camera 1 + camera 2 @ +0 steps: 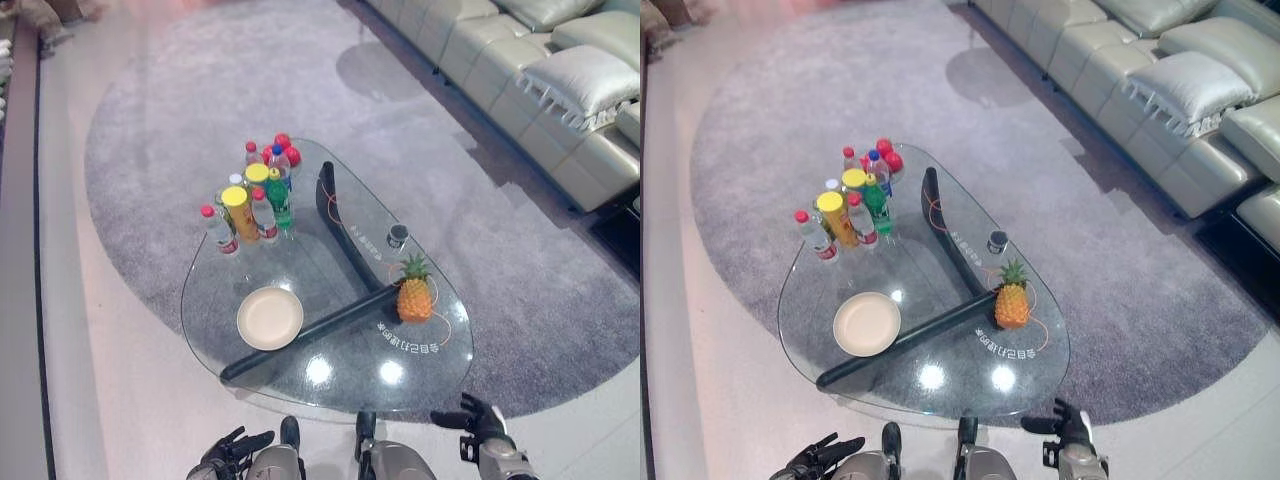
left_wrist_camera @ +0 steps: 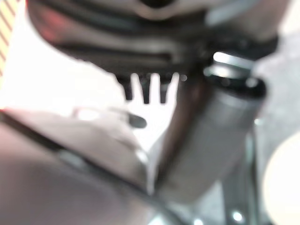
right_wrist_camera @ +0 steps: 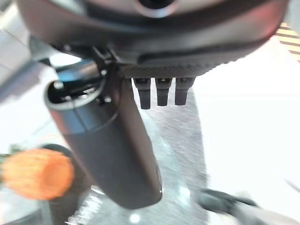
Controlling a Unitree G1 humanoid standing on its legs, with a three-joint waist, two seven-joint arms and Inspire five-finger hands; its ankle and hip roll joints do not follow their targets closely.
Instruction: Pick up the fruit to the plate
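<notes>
Both robot hands, left [image 1: 232, 450] and right [image 1: 478, 418], hang relaxed and empty by the near edge of the glass table, higher than its top; orange pineapple [image 1: 413, 296] sits untouched, well apart from the round cream plate [image 1: 270, 318].

Left hand [image 1: 232, 449]: dark, with slim black fingers, on a rounded silver-grey forearm. Right hand [image 1: 478, 417]: dark, fingers black, on a silver-grey wrist with a small black fitting. Up close, the right thumb [image 3: 110, 154] is a thick, smooth, dark cylinder; the fingers [image 3: 162, 91] are short, ribbed and black.
</notes>
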